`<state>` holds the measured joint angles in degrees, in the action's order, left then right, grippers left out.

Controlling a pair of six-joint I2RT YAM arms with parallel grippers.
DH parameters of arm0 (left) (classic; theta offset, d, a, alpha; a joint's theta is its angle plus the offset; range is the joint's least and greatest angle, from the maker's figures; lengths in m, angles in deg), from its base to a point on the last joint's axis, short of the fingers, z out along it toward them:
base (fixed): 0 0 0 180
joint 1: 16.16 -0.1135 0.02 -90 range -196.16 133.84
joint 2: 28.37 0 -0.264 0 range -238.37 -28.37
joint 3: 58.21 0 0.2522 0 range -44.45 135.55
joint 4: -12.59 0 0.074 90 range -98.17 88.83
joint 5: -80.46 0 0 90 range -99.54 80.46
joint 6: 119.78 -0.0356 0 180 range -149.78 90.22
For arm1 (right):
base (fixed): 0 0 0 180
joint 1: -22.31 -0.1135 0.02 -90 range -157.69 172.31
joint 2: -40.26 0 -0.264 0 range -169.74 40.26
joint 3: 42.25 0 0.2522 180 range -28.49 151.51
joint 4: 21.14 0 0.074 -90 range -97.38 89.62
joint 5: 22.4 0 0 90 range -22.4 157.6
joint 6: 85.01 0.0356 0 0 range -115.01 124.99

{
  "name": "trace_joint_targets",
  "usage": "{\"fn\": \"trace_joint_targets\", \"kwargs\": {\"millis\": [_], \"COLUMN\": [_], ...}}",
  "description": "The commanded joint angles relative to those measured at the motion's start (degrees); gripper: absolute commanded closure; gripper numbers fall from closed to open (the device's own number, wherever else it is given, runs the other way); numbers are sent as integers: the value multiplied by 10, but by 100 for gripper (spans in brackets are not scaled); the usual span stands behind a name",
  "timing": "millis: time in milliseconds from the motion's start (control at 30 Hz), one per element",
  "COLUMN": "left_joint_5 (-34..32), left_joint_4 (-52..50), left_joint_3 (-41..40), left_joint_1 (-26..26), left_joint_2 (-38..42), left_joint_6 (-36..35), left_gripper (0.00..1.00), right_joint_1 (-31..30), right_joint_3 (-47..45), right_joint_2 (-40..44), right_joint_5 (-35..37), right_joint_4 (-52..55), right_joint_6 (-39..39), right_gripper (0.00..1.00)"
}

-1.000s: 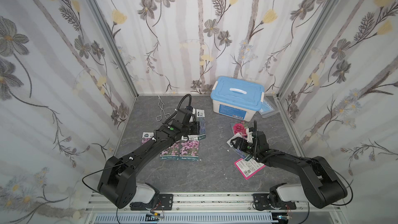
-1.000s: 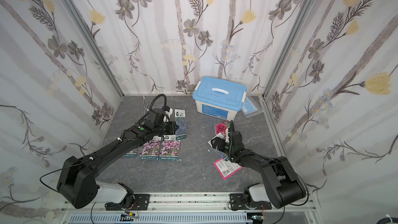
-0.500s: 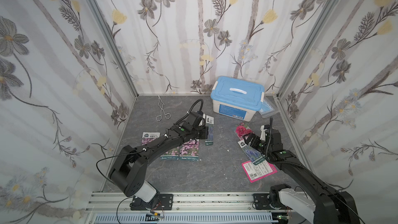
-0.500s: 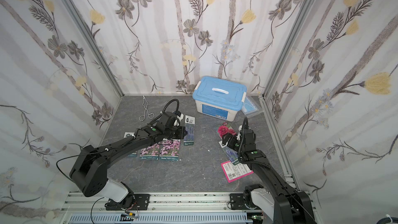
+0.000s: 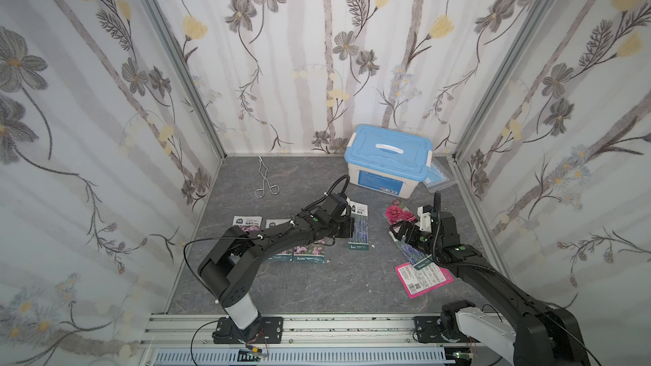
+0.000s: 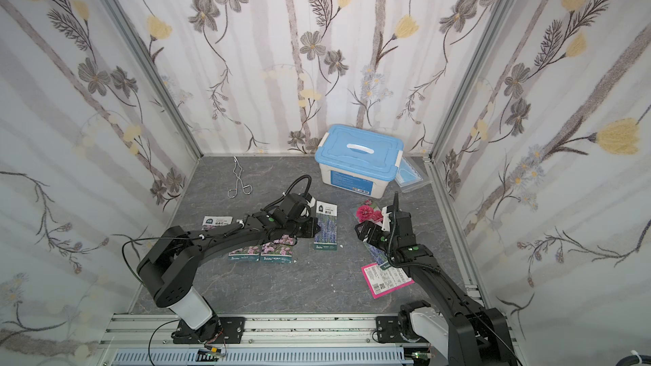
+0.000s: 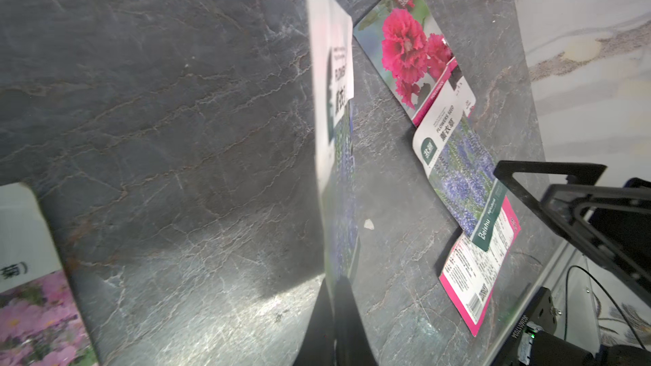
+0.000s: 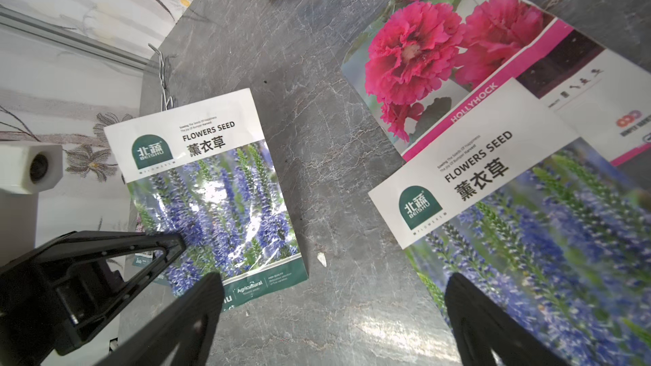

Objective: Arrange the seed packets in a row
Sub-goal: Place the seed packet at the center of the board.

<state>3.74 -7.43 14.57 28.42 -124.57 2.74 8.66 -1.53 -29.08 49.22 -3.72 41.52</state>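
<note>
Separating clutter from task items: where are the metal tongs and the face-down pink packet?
metal tongs (image 5: 265,180): in a top view, where its arms cross.
face-down pink packet (image 5: 421,278): in a top view, its printed label.

A lab test booth: 3 floral-papered panels (image 5: 317,65) enclose a grey tabletop (image 5: 299,286), robot arms (image 5: 289,234) bolted to an aluminium rail (image 5: 334,323).

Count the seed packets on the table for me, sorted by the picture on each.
pink-flower packet: 3
lavender packet: 2
hollyhock packet: 1
pink packet lying printed back up: 1
Total: 7 in view
</note>
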Motion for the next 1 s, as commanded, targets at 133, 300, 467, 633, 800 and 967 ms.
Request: {"fn": "trace_joint_targets", "kwargs": {"millis": [133, 300, 467, 633, 800, 967], "left_joint_5": [-18, -6, -10, -15, -20, -24], "left_joint_4": [-41, -63, -84, -98, -122, -138], "left_joint_3": [-9, -8, -13, -7, 7, 12], "left_joint_1": [1, 1, 0, -6, -20, -30], "left_joint_2": [-21, -34, -37, -50, -65, -66], "left_joint_6": [9, -1, -14, -29, -50, -66], "left_gripper": [100, 100, 100, 100, 100, 100], "right_joint_1": [-5, -16, -30, -36, -42, -43], "right_joint_3": [4, 4, 2, -1, -4, -10], "right_joint_2": [-12, -23, -34, -38, -36, -33], "right_joint_5": [-10, -5, 0, 3, 3, 6], "right_joint_4": [-34, -39, -45, -52, -53, -57], "right_joint_6": [-10, -15, -19, -20, -21, -19], "right_gripper": [0, 0, 0, 0, 0, 0]}}
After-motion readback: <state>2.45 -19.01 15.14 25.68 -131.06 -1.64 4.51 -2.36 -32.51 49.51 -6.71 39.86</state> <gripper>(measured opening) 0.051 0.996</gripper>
